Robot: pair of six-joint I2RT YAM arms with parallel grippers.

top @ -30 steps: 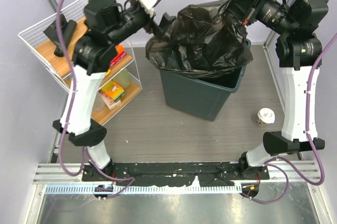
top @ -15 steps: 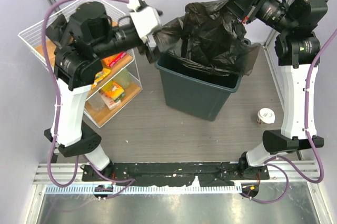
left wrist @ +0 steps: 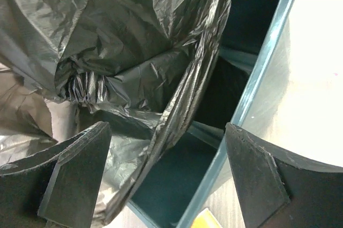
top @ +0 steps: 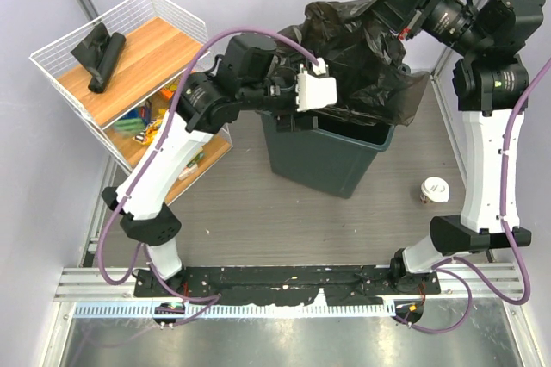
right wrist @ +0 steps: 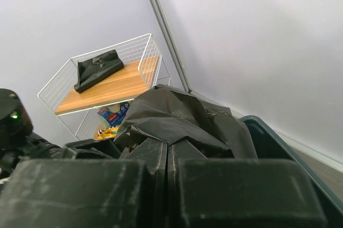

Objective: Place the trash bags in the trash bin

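A large crinkled black trash bag hangs over the dark grey-green trash bin, and its lower part drapes into the bin's mouth. My right gripper is shut on the bag's top edge, high above the bin's far right corner. My left gripper is open at the bin's left rim. A hanging fold of the bag lies between its fingers, unclamped. In the top view its white camera housing hides the fingers. Another folded trash bag lies on the rack's top shelf.
The white wire rack stands at the left, with colourful snack packets on its lower shelves. A paper cup stands on the floor to the right of the bin. The right arm's column rises just beyond the cup.
My left arm has swung right, from beside the rack to the bin's left rim. The bag has slipped off the bin's left side. The right gripper has stayed put.
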